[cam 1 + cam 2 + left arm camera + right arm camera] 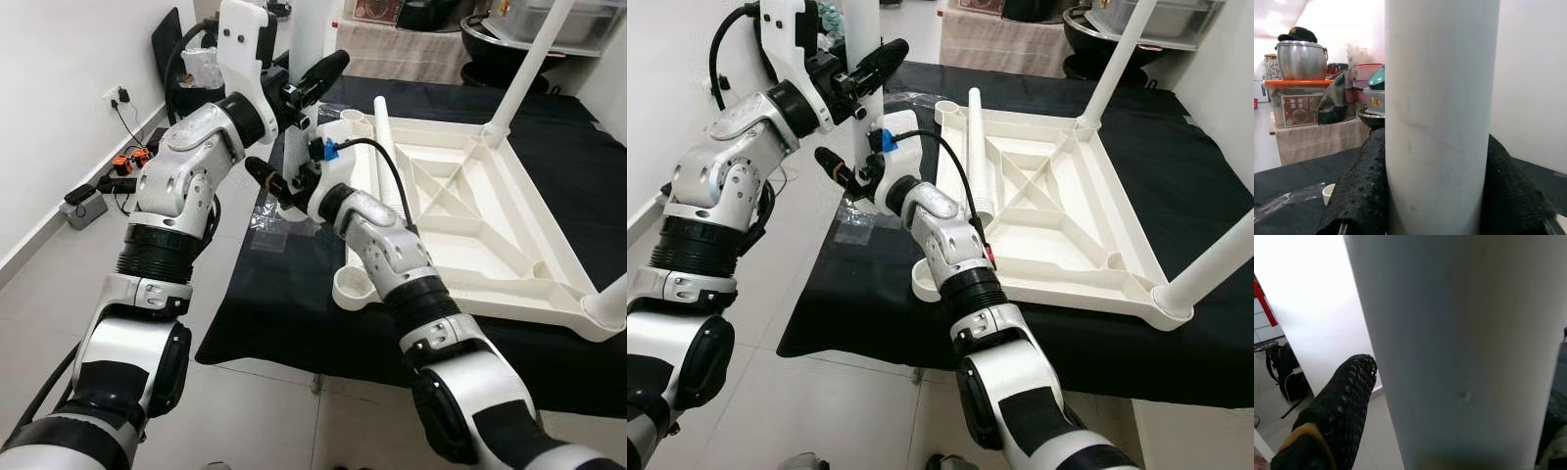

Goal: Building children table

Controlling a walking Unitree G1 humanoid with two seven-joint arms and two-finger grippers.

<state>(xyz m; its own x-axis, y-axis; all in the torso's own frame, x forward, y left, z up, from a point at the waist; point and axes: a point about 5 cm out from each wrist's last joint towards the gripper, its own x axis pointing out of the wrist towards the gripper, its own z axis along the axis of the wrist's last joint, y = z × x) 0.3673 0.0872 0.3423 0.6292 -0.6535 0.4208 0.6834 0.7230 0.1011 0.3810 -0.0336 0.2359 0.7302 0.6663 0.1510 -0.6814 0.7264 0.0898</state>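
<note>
Black-clothed work surface [294, 313] carries the inverted tabletop [470, 225] at right of frame; an upright white leg [297, 162] is clamped by left gripper [299, 83], with right gripper [284, 186] open around it, and misalignment with the empty corner socket [353, 286] could cause jamming.

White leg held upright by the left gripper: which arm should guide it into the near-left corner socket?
Right, probably. The right gripper is open around the white leg low down, nearer the open corner socket of the upturned tabletop. The left gripper holds it higher, better for steadying.
</note>
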